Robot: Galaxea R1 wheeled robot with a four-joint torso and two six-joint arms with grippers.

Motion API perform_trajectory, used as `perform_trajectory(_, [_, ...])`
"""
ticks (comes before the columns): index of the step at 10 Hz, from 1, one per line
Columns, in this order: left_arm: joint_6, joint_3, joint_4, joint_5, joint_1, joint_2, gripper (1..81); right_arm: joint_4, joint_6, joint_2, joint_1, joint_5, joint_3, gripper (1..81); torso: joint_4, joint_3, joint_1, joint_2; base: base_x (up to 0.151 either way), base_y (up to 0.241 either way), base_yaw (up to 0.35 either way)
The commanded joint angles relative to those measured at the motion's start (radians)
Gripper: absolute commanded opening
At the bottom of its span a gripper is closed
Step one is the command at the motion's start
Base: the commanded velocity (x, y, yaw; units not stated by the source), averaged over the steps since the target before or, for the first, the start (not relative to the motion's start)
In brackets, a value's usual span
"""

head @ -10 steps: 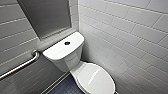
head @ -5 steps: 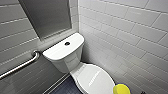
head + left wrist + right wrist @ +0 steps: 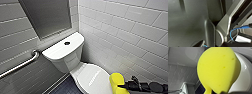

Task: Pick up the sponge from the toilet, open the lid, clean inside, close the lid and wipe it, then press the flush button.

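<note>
The right tool (image 3: 122, 86) holds the yellow sponge (image 3: 115, 79) near the shut lid (image 3: 90, 78) of the toilet (image 3: 63, 53).

Restroom, toilet in a tiled corner. White ceramic toilet (image 3: 75, 60) w/ tank against far wall, round flush button (image 3: 67, 43) in tank top, lid (image 3: 91, 78) down. White rect. wall tiles (image 3: 125, 32) right + far. Metal grab bar (image 3: 20, 65) on left wall beside tank, so accessible-type WC. Dark small-tile floor (image 3: 66, 87). Grey panel (image 3: 47, 17) above tank.

One toilet (image 3: 63, 50), one sponge (image 3: 117, 81) (yellow)
</note>
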Motion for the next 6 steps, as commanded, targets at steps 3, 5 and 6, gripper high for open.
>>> perform_trajectory(3, [0.007,-0.011,0.001,0.073,0.017,0.010,81.1,0.050,0.053,0.190,0.238,-0.202,-0.236,1.0,0.000,-0.031,0.000,0.000,0.000,0.000,0.000])
perform_trajectory(5, [0.007,-0.031,0.000,0.073,0.017,0.025,81.1,0.049,0.064,0.325,0.307,-0.267,-0.371,1.0,0.000,-0.037,0.001,0.001,0.000,0.000,0.000])
perform_trajectory(6, [0.007,-0.031,0.000,0.073,0.017,0.025,81.1,0.049,0.070,0.388,0.332,-0.287,-0.445,1.0,0.000,-0.037,0.001,0.001,0.000,0.000,0.000])
